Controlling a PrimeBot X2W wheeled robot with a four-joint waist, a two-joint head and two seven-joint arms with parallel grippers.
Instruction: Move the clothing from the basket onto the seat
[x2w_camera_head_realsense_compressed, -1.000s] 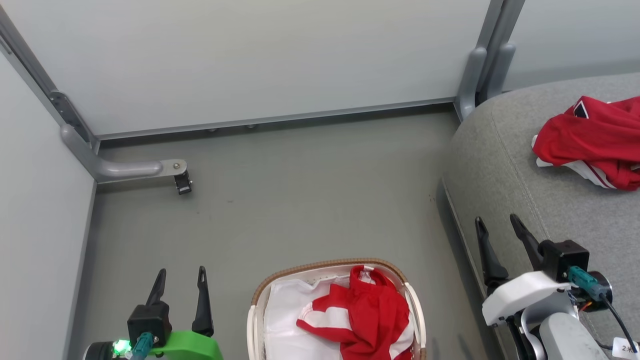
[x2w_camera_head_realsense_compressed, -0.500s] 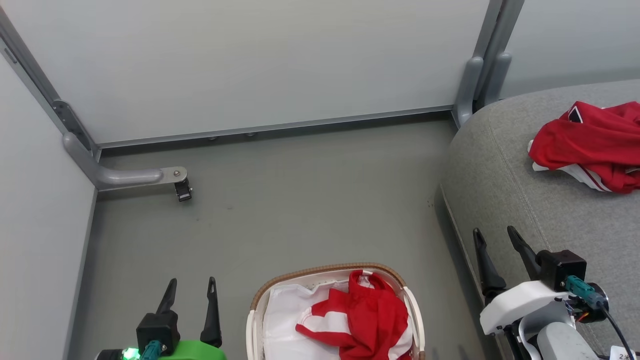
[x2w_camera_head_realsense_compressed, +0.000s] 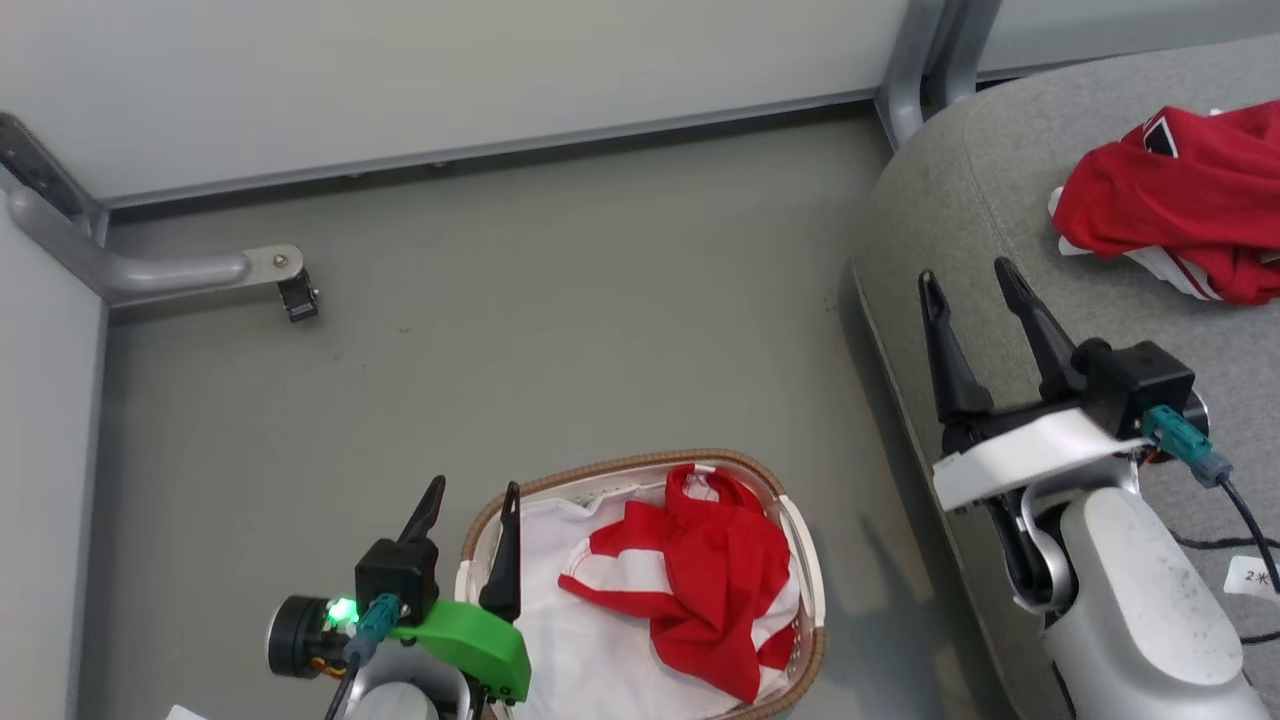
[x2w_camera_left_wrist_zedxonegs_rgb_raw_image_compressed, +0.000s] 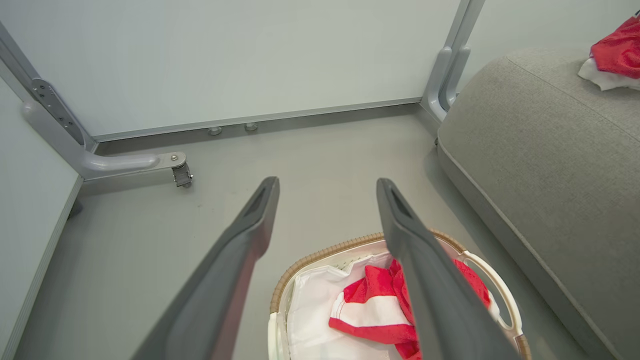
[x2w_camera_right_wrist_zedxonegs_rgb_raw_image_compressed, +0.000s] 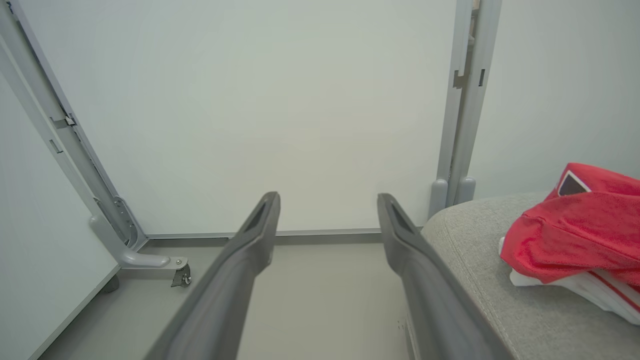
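One red garment with white stripes (x2w_camera_head_realsense_compressed: 695, 575) lies crumpled in the basket (x2w_camera_head_realsense_compressed: 640, 464) on its white liner, low in the head view; the left wrist view has the same garment (x2w_camera_left_wrist_zedxonegs_rgb_raw_image_compressed: 372, 310) in the basket (x2w_camera_left_wrist_zedxonegs_rgb_raw_image_compressed: 325, 252). A second red garment (x2w_camera_head_realsense_compressed: 1175, 195) with a black-and-white mark rests on the light-grey seat (x2w_camera_head_realsense_compressed: 1000, 230) at the upper right, also seen as red cloth (x2w_camera_right_wrist_zedxonegs_rgb_raw_image_compressed: 575, 230) on the seat (x2w_camera_right_wrist_zedxonegs_rgb_raw_image_compressed: 475, 240). My left gripper (x2w_camera_head_realsense_compressed: 472, 500) is open at the basket's left rim, holding nothing. My right gripper (x2w_camera_head_realsense_compressed: 968, 282) is open and empty above the seat's left edge.
The basket stands on a grey-green floor (x2w_camera_head_realsense_compressed: 560, 300) boxed in by pale partition walls (x2w_camera_head_realsense_compressed: 450, 70). A grey metal foot with a caster (x2w_camera_head_realsense_compressed: 290, 285) juts out at the left wall. A grey post (x2w_camera_head_realsense_compressed: 915, 60) stands at the seat's far corner.
The head view has shifted, so basket and seat sit higher in it. My left gripper now stands at the basket's left rim, closer than before. My right gripper is higher over the seat's edge.
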